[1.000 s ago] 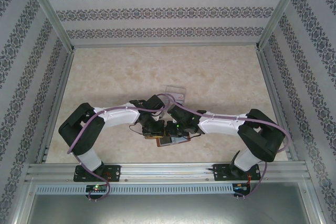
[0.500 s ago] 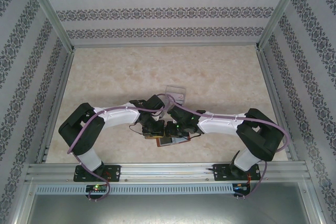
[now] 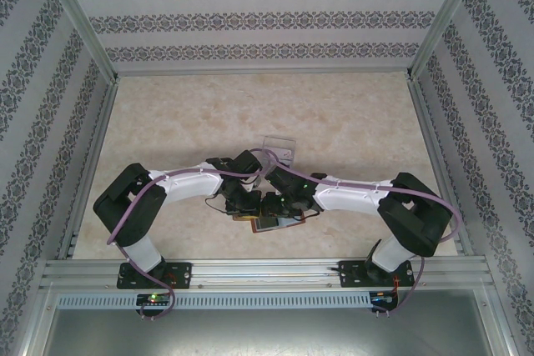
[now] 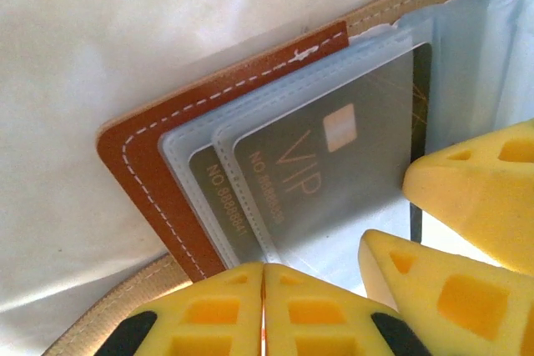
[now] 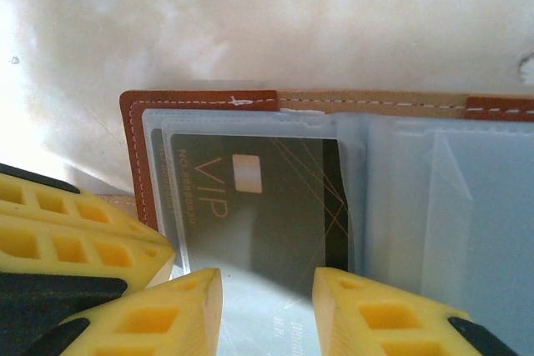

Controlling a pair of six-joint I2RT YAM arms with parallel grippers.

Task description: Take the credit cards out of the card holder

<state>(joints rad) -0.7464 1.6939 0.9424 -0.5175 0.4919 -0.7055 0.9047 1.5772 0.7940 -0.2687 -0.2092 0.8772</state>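
Two risks face you here, and both start at the credit cards (image 4: 334,181). They sit staggered in clear sleeves (image 5: 417,189) on the left half of the open card holder (image 5: 133,147), which lies on the table (image 3: 209,114) near its front edge, between the two arms.

First, the top card's face is under plastic. The right gripper (image 5: 267,285) stands with its jaws apart, over the middle of the card. If it closes there, you may pinch sleeve and card together and drag the whole holder instead of sliding the card free.

Second, the left gripper (image 4: 263,277) has its fingers pressed together with nothing seen between them, and it rests at the middle of the holder's left edge. I judge it is pinning the leather. If that press is light or slides off the edge, the holder can lift or swing with the pull.

The two grippers are also just beside each other, so a small sideways correction could knock one against the other.

Counting: you can see two cards, the top one marked VIP and a second peeking out at its left beneath it. Whether the sleeves to the right hold more, you cannot tell. There is one holder and there are two grippers. One clear plastic tray (image 3: 279,146) stands further back on the table, apart from the holder.
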